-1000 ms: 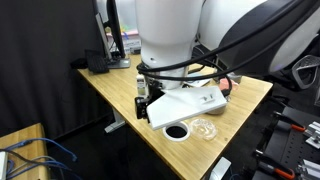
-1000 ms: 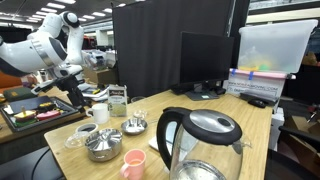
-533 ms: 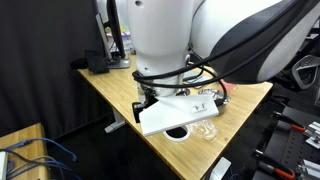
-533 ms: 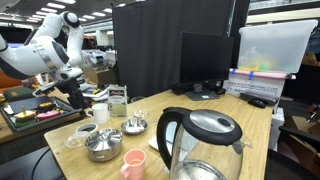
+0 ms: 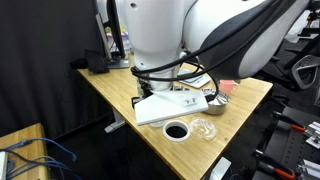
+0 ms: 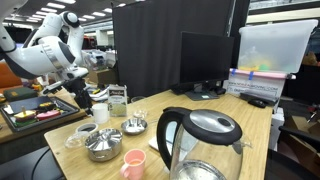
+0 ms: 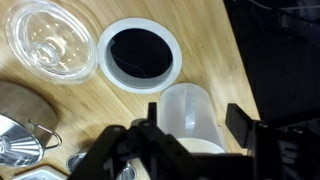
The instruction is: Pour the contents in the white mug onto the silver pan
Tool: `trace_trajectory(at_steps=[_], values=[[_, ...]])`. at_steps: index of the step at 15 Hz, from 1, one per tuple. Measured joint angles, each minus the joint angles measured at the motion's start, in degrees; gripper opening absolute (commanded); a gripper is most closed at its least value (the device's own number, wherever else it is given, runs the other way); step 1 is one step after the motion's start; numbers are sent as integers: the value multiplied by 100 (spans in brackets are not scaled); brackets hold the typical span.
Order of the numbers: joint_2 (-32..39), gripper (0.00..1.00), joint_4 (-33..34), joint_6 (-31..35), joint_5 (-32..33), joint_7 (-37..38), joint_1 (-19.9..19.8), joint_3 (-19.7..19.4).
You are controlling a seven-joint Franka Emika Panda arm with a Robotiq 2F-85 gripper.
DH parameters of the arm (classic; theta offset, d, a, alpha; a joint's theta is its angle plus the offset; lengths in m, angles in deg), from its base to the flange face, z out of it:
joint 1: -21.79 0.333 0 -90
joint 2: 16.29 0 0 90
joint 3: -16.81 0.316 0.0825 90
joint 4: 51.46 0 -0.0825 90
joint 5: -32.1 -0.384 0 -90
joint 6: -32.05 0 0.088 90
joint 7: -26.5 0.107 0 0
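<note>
In the wrist view the white mug (image 7: 188, 112) stands upright on the wooden table. My gripper (image 7: 195, 122) straddles it, one black finger (image 7: 240, 120) on each side. The jaws are open, and a thin gap still shows between the right pad and the mug's wall. An exterior view shows the mug (image 6: 100, 113) just under my gripper (image 6: 90, 103). The silver pan (image 6: 135, 124) sits a little to the right of the mug there, nearer the table's middle. In the exterior view from behind the arm, my wrist hides the mug.
Beyond the mug lies a white-rimmed hole in the table, with a clear glass lid (image 7: 50, 40) beside it. A deeper silver bowl (image 6: 103, 145), a pink cup (image 6: 133, 163) and a glass kettle (image 6: 200, 140) stand near the front. A monitor (image 6: 207, 60) is at the back.
My arm has shifted over the mug, and the jaws have narrowed around it.
</note>
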Motion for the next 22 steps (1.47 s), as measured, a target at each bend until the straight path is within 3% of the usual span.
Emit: trace_trajectory(at_steps=[1,2,9,22], values=[[30,67,11,5,-2,1,1,0],[62,49,19,11,-3,2,6,0],[115,2,53,18,-3,77,60,-18],[-142,2,41,16,-32,49,138,-3]])
